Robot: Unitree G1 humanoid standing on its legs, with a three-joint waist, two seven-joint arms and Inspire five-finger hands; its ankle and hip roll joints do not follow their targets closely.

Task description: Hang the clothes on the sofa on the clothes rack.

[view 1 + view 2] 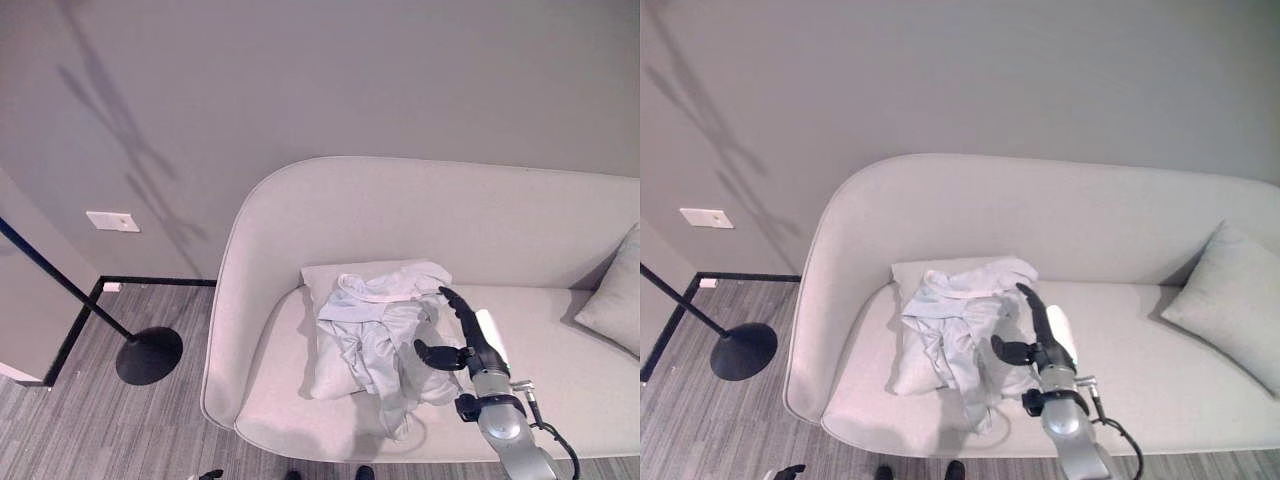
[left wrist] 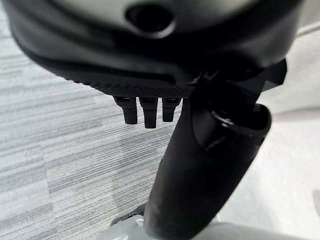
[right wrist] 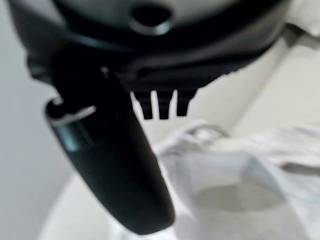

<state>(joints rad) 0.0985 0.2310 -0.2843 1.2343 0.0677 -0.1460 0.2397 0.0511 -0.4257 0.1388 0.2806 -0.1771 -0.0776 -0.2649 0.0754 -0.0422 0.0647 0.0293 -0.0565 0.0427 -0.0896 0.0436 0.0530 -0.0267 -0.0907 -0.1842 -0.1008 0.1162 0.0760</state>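
From my left eye, a pale grey sofa [image 1: 420,215] curved along the wall, and the clothes [image 1: 375,325], a crumpled heap of light fabric, lay on a flat cushion [image 1: 325,375] toward the sofa's left end. My right hand [image 1: 468,335] reached in from the lower right and hovered just over the right edge of the heap, fingers straight and stretched forward, thumb held out to the side, gripping nothing. A second cushion [image 1: 612,305] leaned at the sofa's far right. On the striped floor to the left stood the clothes rack [image 1: 90,300], its dark pole slanting down to a round black base.

From my right eye, the same scene sat shifted: the heap on its cushion, my right hand beside it, the rack's base near the left edge, and a white wall plate [image 1: 706,217] low on the wall.

In my left wrist view, my left hand [image 2: 200,165] hung over grey striped flooring [image 2: 65,150], thumb extended, fingers straight and apart, nothing between them; the sofa's pale edge showed alongside.

In my right wrist view, my thumb stood out dark and my fingers [image 3: 164,104] pointed straight ahead, spread and empty, with the pale fabric lying just past them.
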